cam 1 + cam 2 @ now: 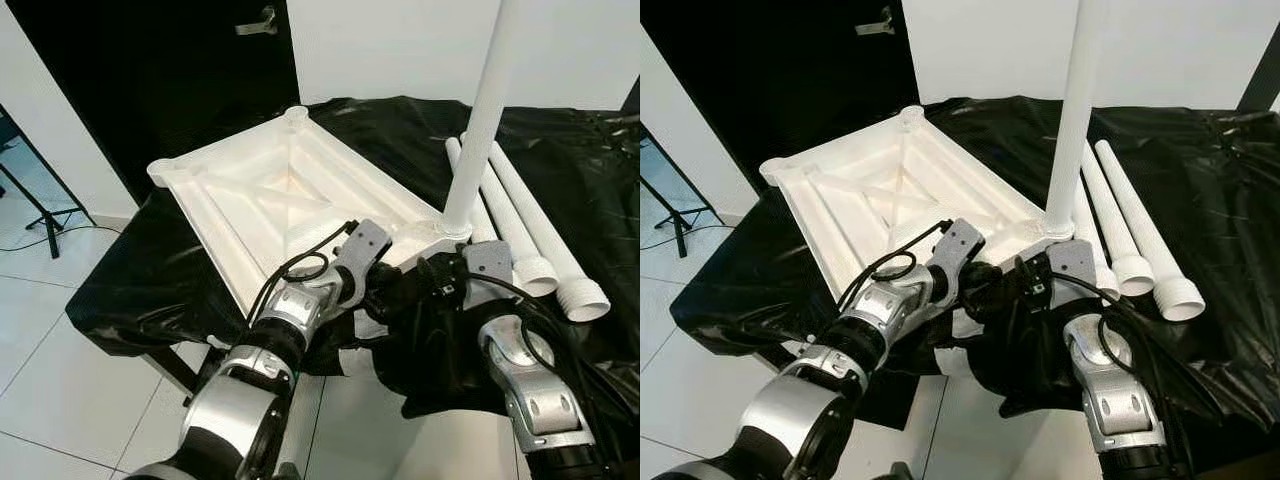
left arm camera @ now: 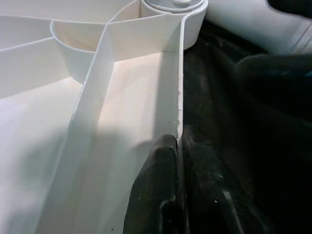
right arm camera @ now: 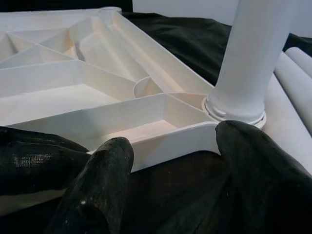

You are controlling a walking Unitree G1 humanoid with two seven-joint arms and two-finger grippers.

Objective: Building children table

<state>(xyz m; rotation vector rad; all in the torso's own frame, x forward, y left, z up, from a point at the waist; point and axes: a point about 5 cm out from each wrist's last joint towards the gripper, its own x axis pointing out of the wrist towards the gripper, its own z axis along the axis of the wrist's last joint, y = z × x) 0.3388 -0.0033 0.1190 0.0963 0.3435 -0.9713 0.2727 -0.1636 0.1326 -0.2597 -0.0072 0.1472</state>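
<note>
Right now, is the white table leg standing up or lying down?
Standing up. The leg rises straight from a corner socket of the upside-down tabletop; three spare legs lie flat beside it.

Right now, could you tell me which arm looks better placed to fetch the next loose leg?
Probably the right. The right gripper sits beside the mounted leg, closest to the loose legs on the black sheet. The left gripper is clamped on the tabletop's rim, steadying it.

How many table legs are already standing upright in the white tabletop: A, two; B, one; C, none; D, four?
B: one white leg stands upright in the corner socket of the upside-down tabletop, while the other legs lie loose on the black cover beside it.
</note>
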